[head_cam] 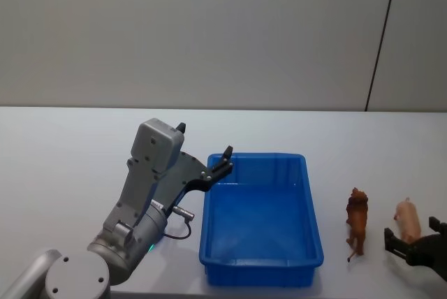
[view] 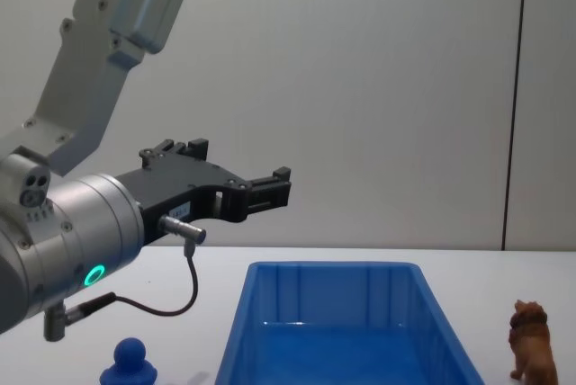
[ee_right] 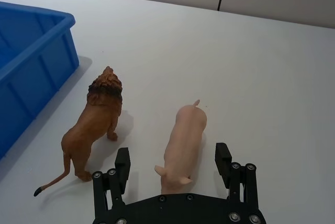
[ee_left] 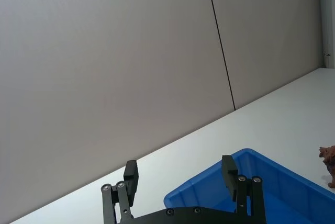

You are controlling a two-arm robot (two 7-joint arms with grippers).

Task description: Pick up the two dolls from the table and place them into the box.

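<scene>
Black right gripper [ee_right: 172, 153], fingers apart, straddled a pink plastic pig [ee_right: 184, 135]; a brown maned lion figure [ee_right: 97, 122] stood beside it, near the bright blue plastic box [head_cam: 311, 205]. Left gripper [ee_left: 179, 167] hung spread and empty over the box's corner; a solid blue ball-headed doll [view: 130, 360] sat on the white table [ee_right: 261, 77].

Toy pig [head_cam: 407, 219]: a pale pink figure at the lower right of the head view. In the right wrist view the pig [ee_right: 183, 143] stands upright, back uppermost. The curled tail marks its far end; the snout and two ears mark its near end.

Wall [head_cam: 209, 33]: a plain, matt grey surface that forms the whole background.

Wall seam [head_cam: 383, 37]: a thin dark line right of centre, running down to the foot of the wall (slightly slanted in the head view, vertical in the chest view). It divides the wall into a wide left panel and a narrow right panel
</scene>
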